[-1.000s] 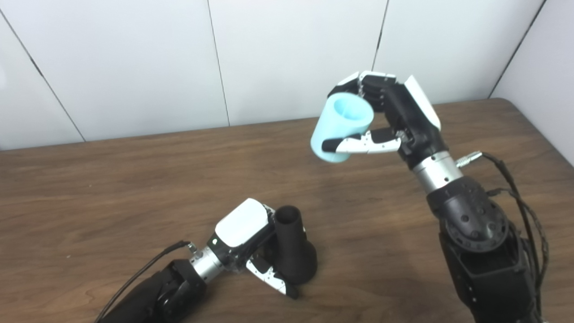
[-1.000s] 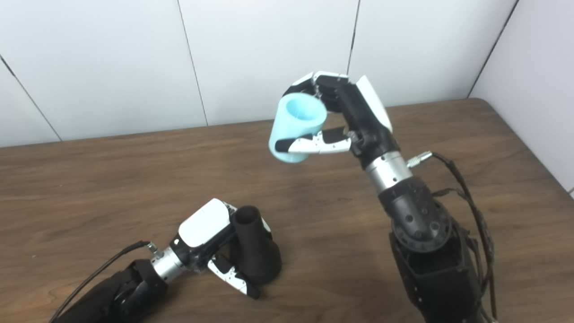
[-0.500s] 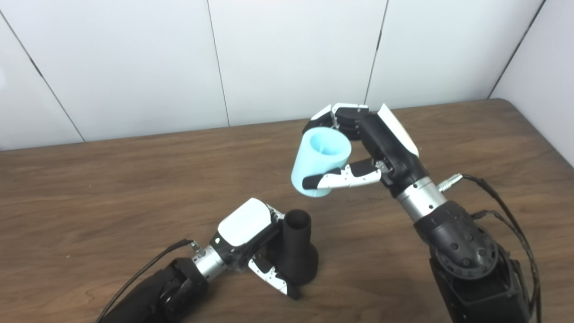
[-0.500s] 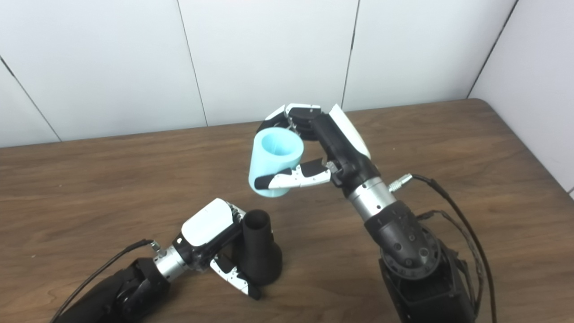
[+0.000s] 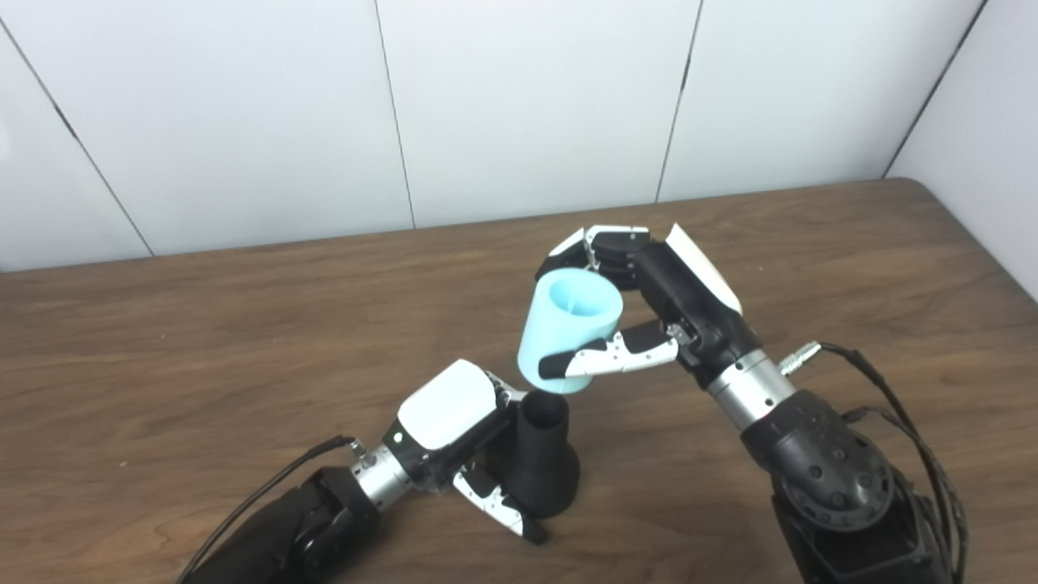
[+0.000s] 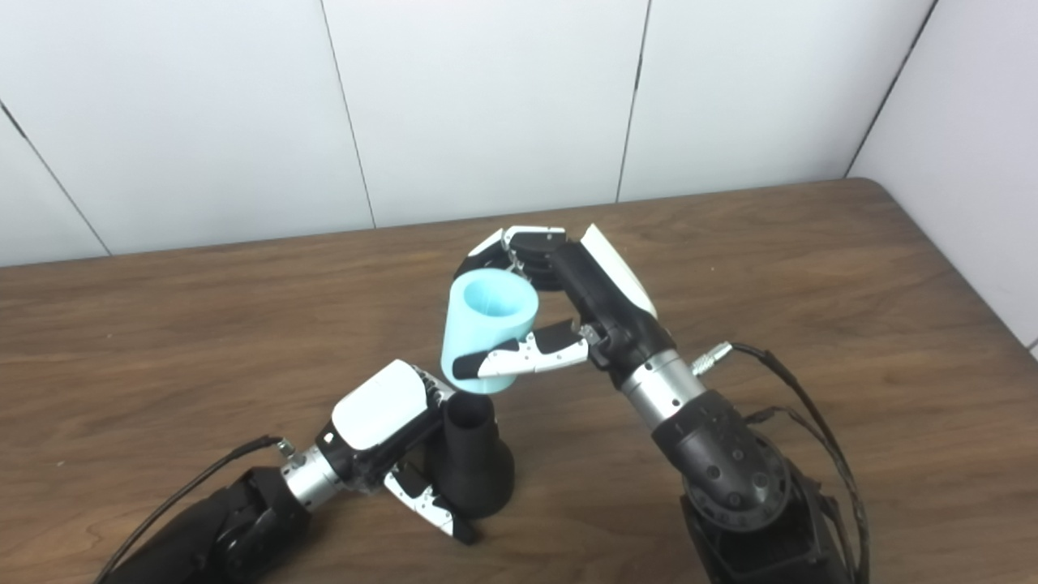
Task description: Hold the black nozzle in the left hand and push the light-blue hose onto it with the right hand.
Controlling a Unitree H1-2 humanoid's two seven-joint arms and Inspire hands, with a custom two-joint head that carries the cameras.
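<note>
Left hand (image 5: 454,426) grips black nozzle (image 5: 542,466); right hand (image 5: 649,304) grips light-blue hose (image 5: 568,328), tilted just above. Misaligned push risks tipping nozzle.

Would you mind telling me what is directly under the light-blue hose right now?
The black nozzle stands just below the light-blue hose, its open top near the hose's lower rim. Whether they touch cannot be told; the hose's underside is hidden.
</note>
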